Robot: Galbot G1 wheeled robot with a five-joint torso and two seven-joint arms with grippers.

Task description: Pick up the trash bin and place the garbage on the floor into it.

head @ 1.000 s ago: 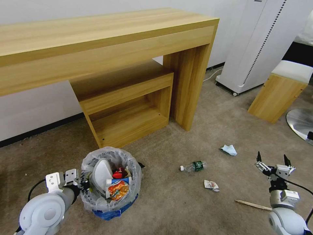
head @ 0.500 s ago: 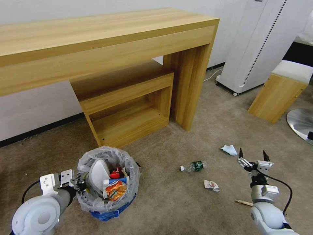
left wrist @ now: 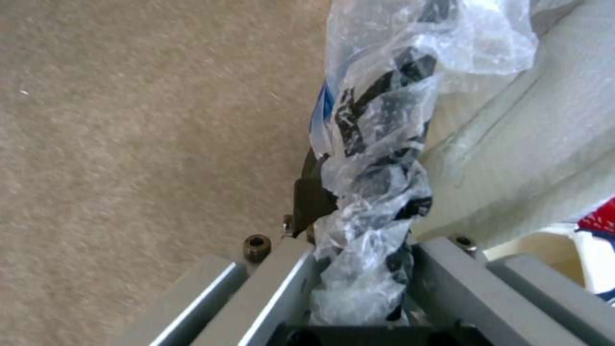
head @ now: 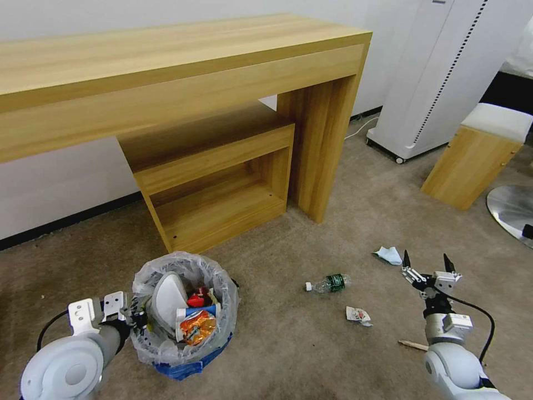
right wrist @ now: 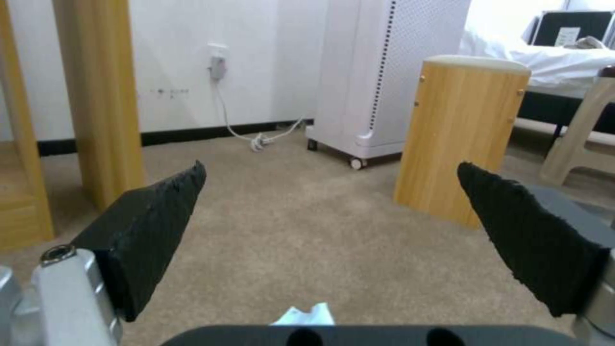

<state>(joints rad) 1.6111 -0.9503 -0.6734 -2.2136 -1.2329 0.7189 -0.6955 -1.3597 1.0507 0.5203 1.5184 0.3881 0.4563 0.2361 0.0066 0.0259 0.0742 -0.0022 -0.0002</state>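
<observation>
Wooden desk (head: 183, 72) (white wall (head: 61, 189) behind).

Crinkled glossy clear plastic liner (left wrist: 378, 158) bunched between my left gripper (left wrist: 359, 269) fingers (left wrist: 442, 269), which are smooth matt grey metal. Trash bin (head: 186, 364) wall: blue plastic. Floor (head: 288, 344): beige short-pile carpet, rough, matt. My right gripper (head: 426, 265) fingers (right wrist: 151, 226) carry coarse black rubbery pads on grey metal. Bottle (head: 328, 283): clear shiny plastic. Tissue (head: 388, 255): soft crumpled paper. Wrapper (head: 358, 315): glossy film. Stick (head: 412, 345): bare wood. Desk (head: 166, 66): smooth wood-grain laminate, low sheen
</observation>
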